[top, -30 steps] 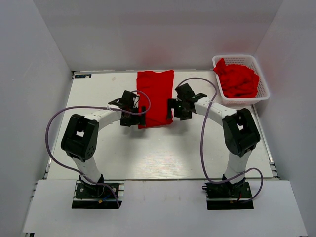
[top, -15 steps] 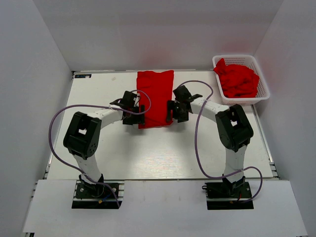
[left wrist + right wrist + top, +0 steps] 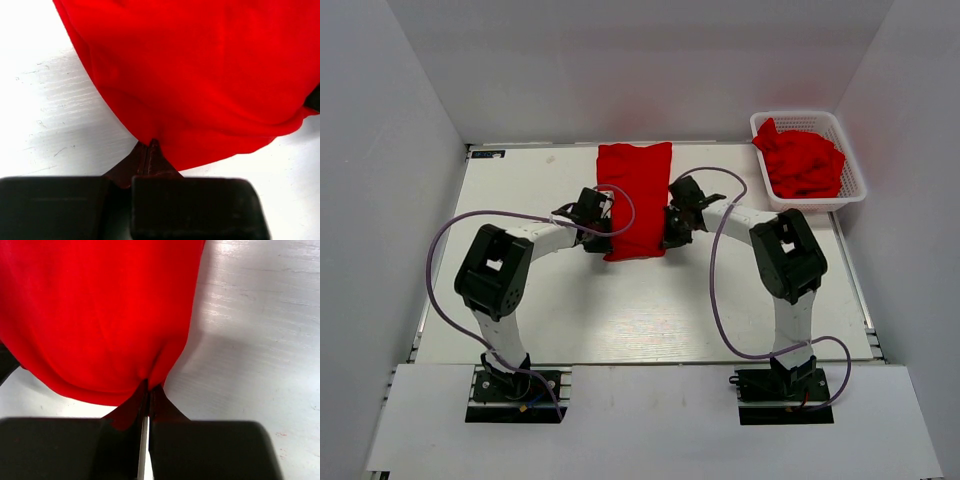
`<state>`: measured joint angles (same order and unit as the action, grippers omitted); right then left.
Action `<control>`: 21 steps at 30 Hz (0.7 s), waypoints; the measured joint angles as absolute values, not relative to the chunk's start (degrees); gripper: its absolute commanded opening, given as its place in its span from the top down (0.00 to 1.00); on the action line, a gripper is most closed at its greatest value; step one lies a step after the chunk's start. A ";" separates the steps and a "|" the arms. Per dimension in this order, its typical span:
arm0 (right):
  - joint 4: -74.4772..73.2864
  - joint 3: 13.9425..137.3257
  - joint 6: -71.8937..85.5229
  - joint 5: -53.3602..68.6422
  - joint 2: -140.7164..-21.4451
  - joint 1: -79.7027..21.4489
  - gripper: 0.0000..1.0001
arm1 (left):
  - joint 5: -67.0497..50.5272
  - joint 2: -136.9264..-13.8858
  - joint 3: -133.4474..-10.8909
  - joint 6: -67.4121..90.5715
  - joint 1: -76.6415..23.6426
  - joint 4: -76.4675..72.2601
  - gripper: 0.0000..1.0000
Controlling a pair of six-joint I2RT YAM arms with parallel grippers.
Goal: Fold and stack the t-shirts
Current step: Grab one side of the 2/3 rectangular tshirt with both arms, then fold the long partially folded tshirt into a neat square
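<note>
The left gripper point(image 3: 149, 147) is shut tight on the near left corner of the t-shirt point(image 3: 635, 195), with a small tuck of red cloth caught between its fingertips. The right gripper point(image 3: 148, 390) is clamped the same way on the near right corner — so the shirt, a long narrow panel flat on the table point(image 3: 620, 310), stretches away ahead of both sets of fingertips and spans the gap between them. The step in hand looks like folding that near edge over toward the far one. To do it well, lift both corners together and level, keep the edge between the grippers lightly taut so the middle does not sag, carry it forward low, and set it down square before letting go. The pinches look shallow — a jerk could pull a corner free. More red shirts point(image 3: 803, 165) wait in the basket point(image 3: 855, 185), well off beyond the right gripper's outer side.
</note>
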<state>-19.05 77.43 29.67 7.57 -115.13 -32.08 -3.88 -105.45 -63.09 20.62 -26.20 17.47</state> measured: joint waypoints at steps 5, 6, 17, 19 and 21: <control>-19.33 75.07 29.80 7.88 -112.90 -32.01 1.00 | -2.66 -103.66 -62.28 21.91 -26.33 20.12 1.00; -20.25 74.32 29.78 8.05 -111.87 -32.05 1.00 | -2.57 -102.59 -61.84 22.17 -26.41 21.63 1.00; -34.65 65.78 29.89 12.38 -91.74 -34.17 1.00 | -7.29 -85.49 -59.66 23.77 -28.93 37.54 1.00; -36.69 65.82 29.80 13.23 -89.60 -34.44 1.00 | -8.54 -82.98 -60.12 24.40 -28.95 40.45 1.00; -38.74 66.24 29.67 13.65 -88.20 -34.63 1.00 | -9.47 -81.54 -61.39 24.80 -28.95 42.87 1.00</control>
